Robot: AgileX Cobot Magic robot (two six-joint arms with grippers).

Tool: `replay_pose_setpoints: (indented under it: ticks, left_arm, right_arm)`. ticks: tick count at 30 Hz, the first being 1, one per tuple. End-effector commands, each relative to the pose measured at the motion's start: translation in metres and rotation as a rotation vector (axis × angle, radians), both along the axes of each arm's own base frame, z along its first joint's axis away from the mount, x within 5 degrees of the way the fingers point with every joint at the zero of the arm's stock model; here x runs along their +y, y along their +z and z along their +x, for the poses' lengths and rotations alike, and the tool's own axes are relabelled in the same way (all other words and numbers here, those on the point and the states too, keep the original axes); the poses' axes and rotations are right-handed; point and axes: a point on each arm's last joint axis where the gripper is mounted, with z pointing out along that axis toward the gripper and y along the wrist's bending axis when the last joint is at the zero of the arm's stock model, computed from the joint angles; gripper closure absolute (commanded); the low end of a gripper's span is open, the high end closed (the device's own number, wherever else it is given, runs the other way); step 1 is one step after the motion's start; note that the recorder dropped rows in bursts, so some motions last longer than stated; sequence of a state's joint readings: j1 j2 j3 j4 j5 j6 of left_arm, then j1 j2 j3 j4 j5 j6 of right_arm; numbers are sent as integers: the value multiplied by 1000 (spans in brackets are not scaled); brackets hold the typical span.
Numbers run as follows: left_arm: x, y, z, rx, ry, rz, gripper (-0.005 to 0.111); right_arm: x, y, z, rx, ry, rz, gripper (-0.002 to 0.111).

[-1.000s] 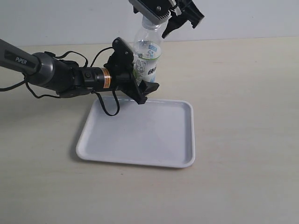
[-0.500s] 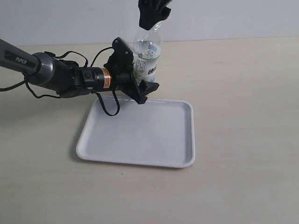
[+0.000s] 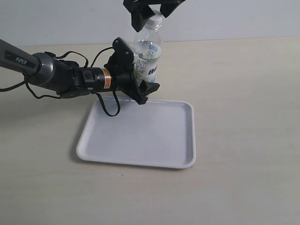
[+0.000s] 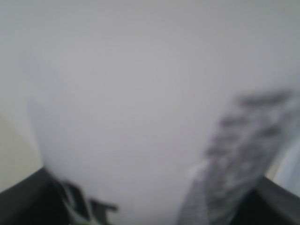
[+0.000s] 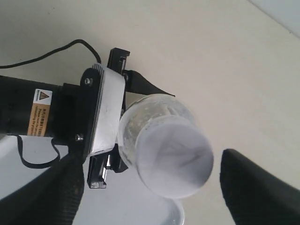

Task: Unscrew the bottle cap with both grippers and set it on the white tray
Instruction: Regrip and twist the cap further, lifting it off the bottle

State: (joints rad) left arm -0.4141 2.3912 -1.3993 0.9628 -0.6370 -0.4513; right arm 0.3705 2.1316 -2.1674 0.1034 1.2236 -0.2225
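The clear bottle (image 3: 149, 52) with its white, green and blue label stands upright at the tray's far edge. My left gripper (image 3: 140, 70) is shut on its labelled body. The white bottle cap (image 3: 153, 20) sits on the neck. My right gripper (image 3: 152, 14) hangs over it from above, open, one jaw on each side of the cap and clear of it. In the right wrist view the bottle cap (image 5: 176, 158) lies between my dark fingers (image 5: 44, 197), with gaps on both sides, and the left gripper (image 5: 101, 119) clamps the bottle below. The blurred bottle label (image 4: 140, 108) fills the left wrist view.
The white tray (image 3: 145, 138) lies flat on the beige table in front of the bottle, with nothing on it. The left arm (image 3: 56, 75) with its orange band and a loose black cable (image 3: 110, 110) reaches in over the tray's far left corner.
The right gripper turned about the cap, covered it half a second ago, and now stands with its jaws spread apart. Bottle and left gripper have not moved.
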Motion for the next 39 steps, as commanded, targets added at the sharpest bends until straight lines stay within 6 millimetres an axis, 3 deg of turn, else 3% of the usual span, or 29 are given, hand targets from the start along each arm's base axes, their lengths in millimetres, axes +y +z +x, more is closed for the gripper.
replay_pose_setpoints:
  ticks: [1, 7, 23, 27, 33, 35, 39]
  left_arm:
    - [-1, 1, 0, 3, 8, 15, 107]
    - [-1, 1, 0, 3, 8, 15, 107]
    - [-1, 1, 0, 3, 8, 15, 107]
    - [-1, 1, 0, 3, 8, 15, 107]
    - [-1, 1, 0, 3, 8, 15, 107]
    - [-1, 1, 0, 3, 8, 15, 107]
    - [-1, 1, -1, 2, 6, 16, 107]
  right_arm:
    - [-2, -8, 5, -3, -14, -45, 33]
    - [-4, -13, 7, -1, -30, -70, 33]
    - [-1, 2, 3, -24, -50, 7, 33]
    - [-1, 2, 3, -24, -50, 7, 48]
    - [-1, 2, 3, -24, -48, 6, 51]
    - [-1, 2, 3, -28, -50, 9, 56]
    - [-1, 2, 3, -31, -51, 6, 83]
